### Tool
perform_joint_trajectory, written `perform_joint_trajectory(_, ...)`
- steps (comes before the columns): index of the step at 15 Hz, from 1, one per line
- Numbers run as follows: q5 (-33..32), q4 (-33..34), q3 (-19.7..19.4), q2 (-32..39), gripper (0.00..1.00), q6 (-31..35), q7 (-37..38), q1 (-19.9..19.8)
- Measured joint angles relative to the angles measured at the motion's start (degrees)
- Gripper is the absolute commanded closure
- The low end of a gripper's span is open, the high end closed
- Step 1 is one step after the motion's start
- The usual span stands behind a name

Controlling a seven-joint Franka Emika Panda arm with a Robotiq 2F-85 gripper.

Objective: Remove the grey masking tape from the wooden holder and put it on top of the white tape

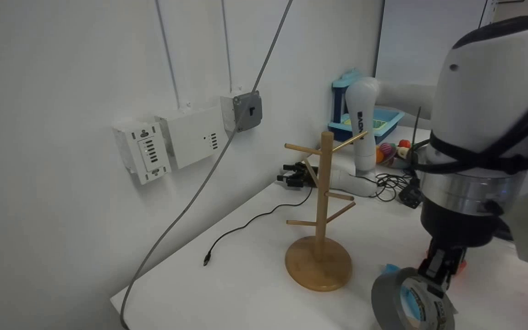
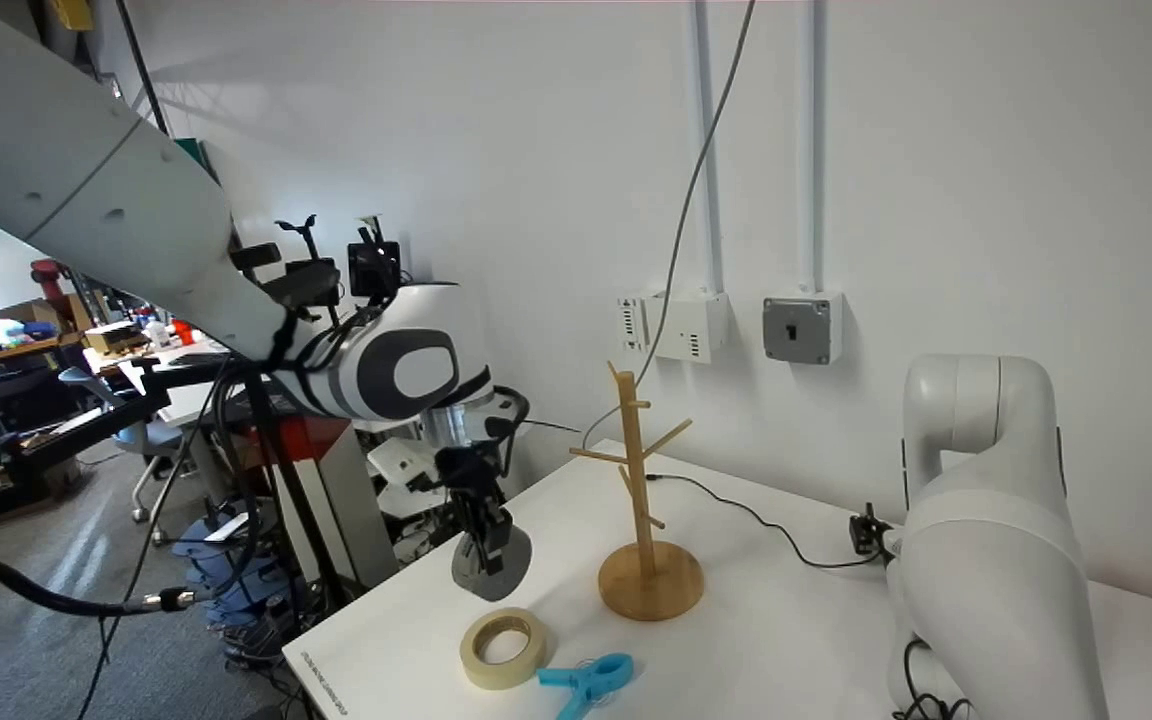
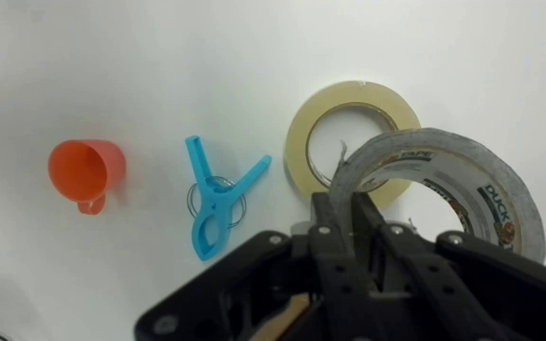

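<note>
The grey masking tape [image 3: 529, 213] is a wide ring held by its wall in my gripper [image 3: 346, 198], one finger inside the ring and one outside. In both exterior views, the gripper [image 1: 434, 283] [image 2: 489, 560] holds the grey tape [image 1: 385, 300] [image 2: 516, 560] tilted above the table, off the holder. The white tape [image 3: 296, 147], pale yellowish, lies flat on the table; in the wrist view the grey ring overlaps its lower right part. It also shows in an exterior view [image 2: 478, 655], below the gripper. The wooden holder [image 1: 322, 197] [image 2: 639, 480] stands upright with bare pegs.
A blue clamp [image 3: 213, 203] [image 2: 591, 680] lies beside the white tape. An orange cup [image 3: 88, 170] lies beyond the clamp. A second white arm [image 1: 360, 123] [image 2: 996, 560] rests on the table. A black cable [image 1: 250, 222] runs near the holder, and a grey cable [image 1: 209, 178] hangs by the wall.
</note>
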Motion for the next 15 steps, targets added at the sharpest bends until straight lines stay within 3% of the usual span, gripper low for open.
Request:
perform_joint_trajectory(7,4.1,6.3,-2.6,7.4,0.96,-6.8,-4.4,-0.1)
perform_joint_trajectory(15,4.1,9.2,-3.4,12.9,0.96,-7.2,-5.3,0.0)
